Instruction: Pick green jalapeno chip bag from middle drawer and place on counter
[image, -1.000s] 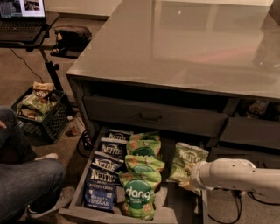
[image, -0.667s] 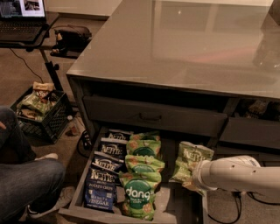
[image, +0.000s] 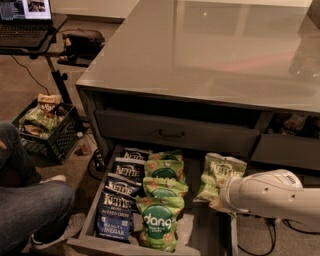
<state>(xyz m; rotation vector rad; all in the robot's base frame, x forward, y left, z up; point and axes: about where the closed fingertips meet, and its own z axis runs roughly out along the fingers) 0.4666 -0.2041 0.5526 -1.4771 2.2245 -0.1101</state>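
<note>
The small olive-green crinkly chip bag is held up over the right of the wide, shallow dark grey drawer, apart from two rows at its left: dark blue Kettle bags outermost, brighter green dang bags just beside them. The gripper, at the end of the white arm, grips the chip bag's lower right edge. Behind and above lies the glossy grey counter; left, on the floor, stands a black plastic crate.

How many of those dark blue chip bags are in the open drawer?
4, overlapping in a column along the left of the drawer: rearmost dark blue bag, second, third, frontmost. Others may hide underneath. The claw is at the olive-green bag on the right.
</note>
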